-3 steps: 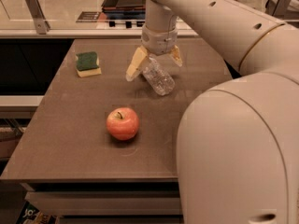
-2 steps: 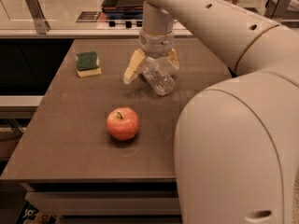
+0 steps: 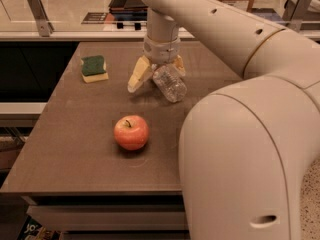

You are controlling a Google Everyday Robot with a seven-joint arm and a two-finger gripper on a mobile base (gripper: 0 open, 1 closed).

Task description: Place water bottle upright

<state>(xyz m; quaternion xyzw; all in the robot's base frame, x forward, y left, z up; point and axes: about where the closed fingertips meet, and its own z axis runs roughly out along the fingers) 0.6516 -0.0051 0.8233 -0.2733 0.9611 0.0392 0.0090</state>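
The water bottle (image 3: 170, 83), clear and ribbed, lies tilted on the brown table (image 3: 75, 149) at the back centre, its base end towards me. My gripper (image 3: 156, 80) hangs straight down over it from the arm. One yellow finger (image 3: 138, 76) is spread out to the bottle's left with a gap between them. The other finger (image 3: 178, 66) shows behind the bottle's upper end. The gripper is open and straddles the bottle. The cap end is hidden under the wrist.
A red apple (image 3: 131, 132) sits near the table's middle, in front of the bottle. A green-and-yellow sponge (image 3: 94, 68) lies at the back left. My own large arm body (image 3: 240, 149) fills the right side. A counter (image 3: 60, 14) runs behind the table.
The left yellow finger has moved down to the left with the whole gripper, away from the bottle. The bottle has stayed in about the same spot.
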